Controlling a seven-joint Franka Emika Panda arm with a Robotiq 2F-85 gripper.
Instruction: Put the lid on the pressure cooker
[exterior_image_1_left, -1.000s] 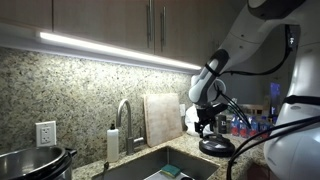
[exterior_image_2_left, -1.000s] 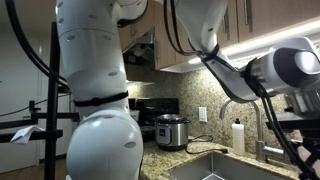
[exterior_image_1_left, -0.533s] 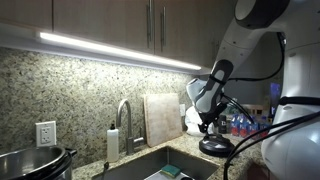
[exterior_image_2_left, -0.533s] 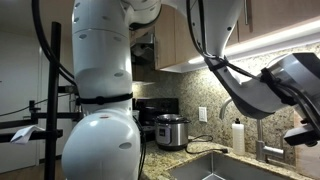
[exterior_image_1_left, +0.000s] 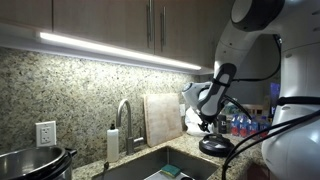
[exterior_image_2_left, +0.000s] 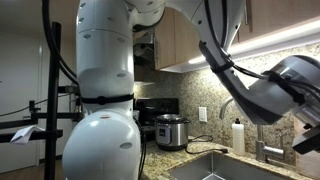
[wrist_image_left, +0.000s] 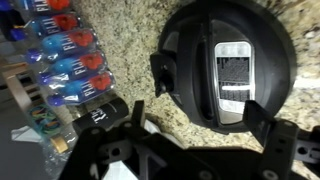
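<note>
Right of frame, the gripper (exterior_image_1_left: 208, 126) hovers over the lid (exterior_image_1_left: 214, 146).
Arm has edged nearer, jaws wide and empty; grasp likely next, pressure cooker (exterior_image_1_left: 35, 160) waiting lower left.

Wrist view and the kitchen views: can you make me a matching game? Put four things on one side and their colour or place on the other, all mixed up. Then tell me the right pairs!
Things:
1. lid
2. pressure cooker
3. cutting board
4. bottles

Descriptions:
A. blue caps, bunched together
B. black, lying flat on the speckled counter
C. pale, propped upright against the wall
D. shiny steel rim, just below the wall socket

Pairs: 1-B, 2-D, 3-C, 4-A
</note>
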